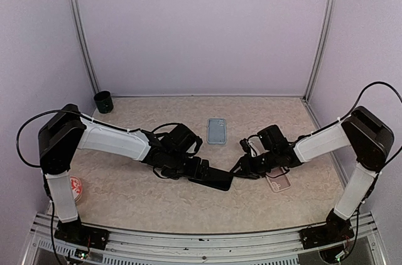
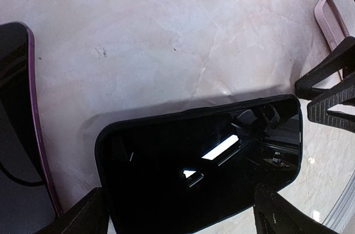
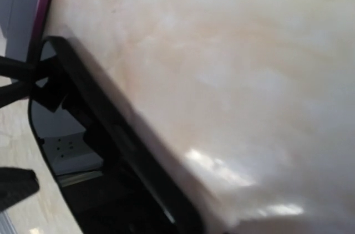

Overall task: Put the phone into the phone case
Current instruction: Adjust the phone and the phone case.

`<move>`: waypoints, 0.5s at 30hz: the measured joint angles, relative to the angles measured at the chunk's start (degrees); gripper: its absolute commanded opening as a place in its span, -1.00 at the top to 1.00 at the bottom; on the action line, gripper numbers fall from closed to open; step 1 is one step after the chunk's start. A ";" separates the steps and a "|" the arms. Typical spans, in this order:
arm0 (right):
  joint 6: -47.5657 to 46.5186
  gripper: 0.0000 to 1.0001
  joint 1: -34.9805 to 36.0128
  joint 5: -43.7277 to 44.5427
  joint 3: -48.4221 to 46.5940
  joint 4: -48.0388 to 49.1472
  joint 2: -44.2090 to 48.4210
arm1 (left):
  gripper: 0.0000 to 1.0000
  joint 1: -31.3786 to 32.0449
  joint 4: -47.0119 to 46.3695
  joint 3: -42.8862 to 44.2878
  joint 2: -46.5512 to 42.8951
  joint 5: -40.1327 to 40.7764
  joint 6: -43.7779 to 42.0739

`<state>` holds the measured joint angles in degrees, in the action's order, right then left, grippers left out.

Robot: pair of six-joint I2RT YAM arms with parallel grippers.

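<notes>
Phone first, from the top camera: I see it black at mid-table, one end in the left gripper, the other end pointing at the right gripper just beside it. The pink case lies on the table, partly under the right arm, near the phone but apart from it. A bluish rectangle lies farther back, and a cup stands in the far left corner.

On the left wrist camera I see the left gripper with its jaws wide apart and clamped on the phone across its width, one finger at each long edge. A shadow falls on the table along the phone's far edge. The right gripper reaches in from the right with its jaws a little apart and nothing between them. Its tips are just beside the phone's far corner; I cannot tell whether they touch it. One end of the case shows at upper right, and a dark purple-rimmed thing fills the left edge.

The right wrist camera is blurred. The phone runs diagonally across it. The left gripper shows at the left edge, jaws apart, the phone's corner close to the upper finger.
</notes>
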<state>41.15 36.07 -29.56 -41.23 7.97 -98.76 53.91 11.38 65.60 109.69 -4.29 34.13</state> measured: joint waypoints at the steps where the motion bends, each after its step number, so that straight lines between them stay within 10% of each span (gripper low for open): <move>1: -0.02 0.39 0.50 0.17 -0.55 -0.02 -0.37 | -0.77 0.00 0.00 0.00 0.00 0.00 0.00; 9: 0.33 1.00 1.62 0.74 -2.34 -0.42 -2.69 | -0.77 -0.20 0.13 0.00 -0.02 0.24 0.09; 15: 1.33 1.00 1.44 0.04 -1.90 0.90 -2.75 | -0.77 -0.48 0.20 0.00 -0.02 0.57 0.09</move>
<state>42.48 37.52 -29.52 -43.13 8.86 -101.51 53.43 11.57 65.60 109.67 -3.73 34.22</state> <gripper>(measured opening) 0.005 0.884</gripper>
